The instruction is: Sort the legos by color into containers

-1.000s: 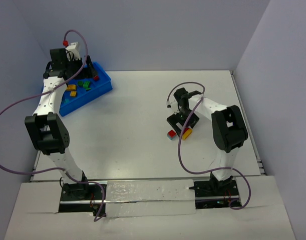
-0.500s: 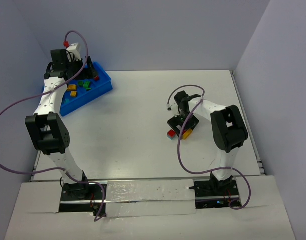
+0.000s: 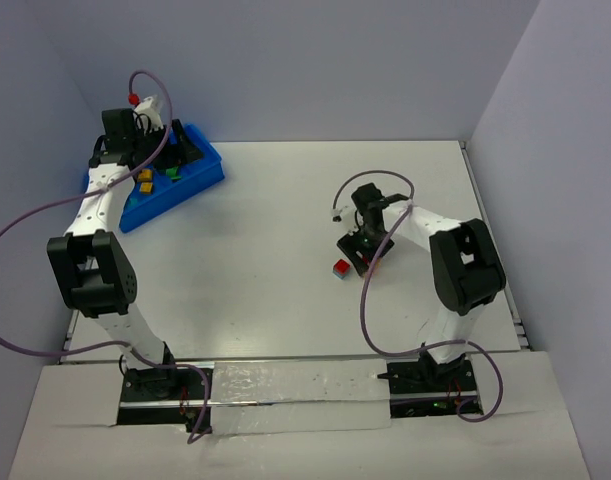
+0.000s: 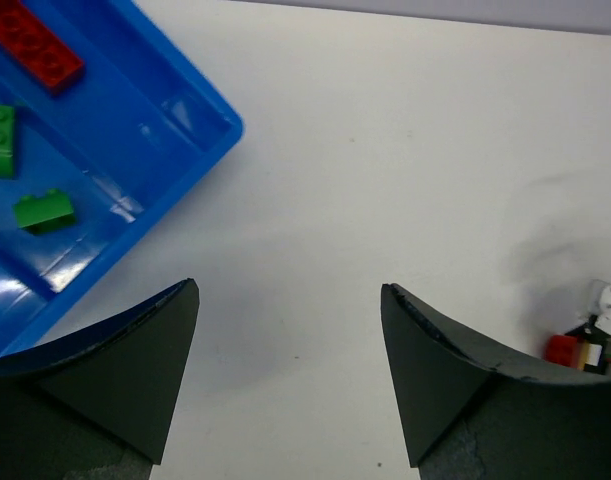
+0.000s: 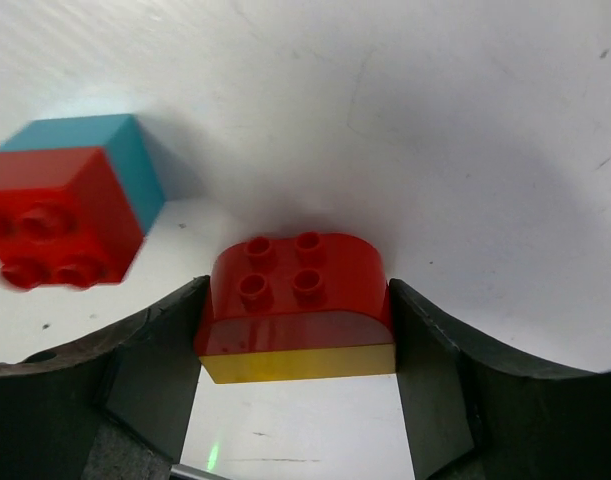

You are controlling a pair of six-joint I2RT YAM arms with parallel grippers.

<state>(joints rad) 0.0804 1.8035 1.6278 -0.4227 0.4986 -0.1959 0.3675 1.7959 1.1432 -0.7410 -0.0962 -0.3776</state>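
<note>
My right gripper (image 3: 366,254) is low on the table, right of the middle. In the right wrist view it (image 5: 297,286) is shut on a red-and-yellow brick (image 5: 295,300), with both fingers pressed against the brick's sides. A red-and-teal brick (image 5: 60,212) lies just to its left and shows as a red spot in the top view (image 3: 340,268). My left gripper (image 3: 181,150) is open and empty over the near right corner of the blue bin (image 3: 207,172). In the left wrist view (image 4: 288,288) the bin (image 4: 185,100) holds a red brick (image 4: 33,48) and two green bricks (image 4: 43,210).
More yellow, green and red bricks lie in the bin's compartments (image 3: 145,180). Purple cables loop off both arms. The back and side walls stand close behind the bin.
My right gripper has shut on the red-and-yellow brick. My left gripper has shifted slightly over the bin, still open.
</note>
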